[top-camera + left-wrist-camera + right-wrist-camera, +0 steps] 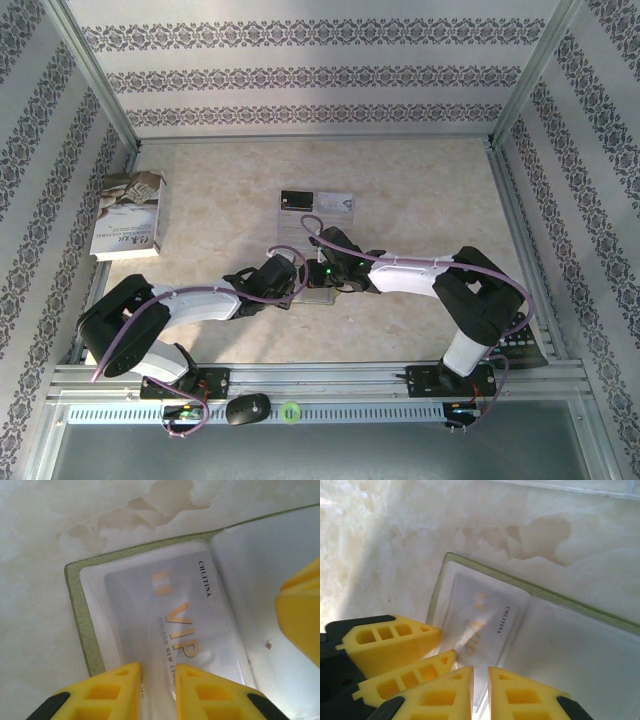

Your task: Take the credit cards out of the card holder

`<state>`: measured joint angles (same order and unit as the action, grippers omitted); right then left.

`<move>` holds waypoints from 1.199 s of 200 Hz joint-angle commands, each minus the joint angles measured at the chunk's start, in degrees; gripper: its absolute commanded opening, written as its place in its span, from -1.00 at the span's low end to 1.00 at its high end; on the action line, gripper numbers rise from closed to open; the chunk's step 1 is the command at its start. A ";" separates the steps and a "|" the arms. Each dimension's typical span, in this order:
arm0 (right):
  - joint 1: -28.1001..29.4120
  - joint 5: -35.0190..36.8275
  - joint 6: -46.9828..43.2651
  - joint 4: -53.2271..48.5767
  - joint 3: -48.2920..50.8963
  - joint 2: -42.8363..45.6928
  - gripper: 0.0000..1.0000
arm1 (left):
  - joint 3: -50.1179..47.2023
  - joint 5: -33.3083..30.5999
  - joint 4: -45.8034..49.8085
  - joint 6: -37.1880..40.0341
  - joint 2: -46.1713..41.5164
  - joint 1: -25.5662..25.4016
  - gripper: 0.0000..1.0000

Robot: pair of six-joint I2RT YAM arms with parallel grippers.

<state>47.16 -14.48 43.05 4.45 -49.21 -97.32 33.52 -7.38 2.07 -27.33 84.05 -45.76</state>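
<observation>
Beneath the left gripper [300, 288] and the right gripper [338, 283], whose tips come close together near the middle, spreads the pale marbled table [430, 190]. Well off to the left of the left gripper, on the far side, a white-grey book [128, 215] lies flat. Directly under both sets of fingers lies the card holder [320, 298], opened flat, a yellow-green rim round its pale inside.

Beyond both grippers and well apart from the holder, the black card [295, 202] and the silvery card [338, 204] lie flat side by side, out of the pockets. In the left wrist view a third, silvery VIP card [175, 620] with gold lettering sits in a clear pocket just ahead of the left fingers [120, 690]. Its near end runs into the slim gap between them. The jaws stand narrow, but I cannot tell whether they pinch the card, the pocket or nothing.

One yellow finger of the right gripper stands to the right, over the holder's other leaf. In the right wrist view the right fingers [520, 697] are drawn nearly together, with the holder lying flat beneath them. The left gripper's fingertips sit just to their left, at the holder's left edge beside the VIP card.
</observation>
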 commanded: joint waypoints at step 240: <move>0.30 -1.64 0.08 -3.46 -4.26 -5.40 -0.52 | -8.03 17.86 -5.69 -8.25 -7.46 7.77 -1.00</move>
<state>47.48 -14.68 43.55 1.80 -52.03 -101.45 26.76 7.55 -2.63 -33.65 77.38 -38.92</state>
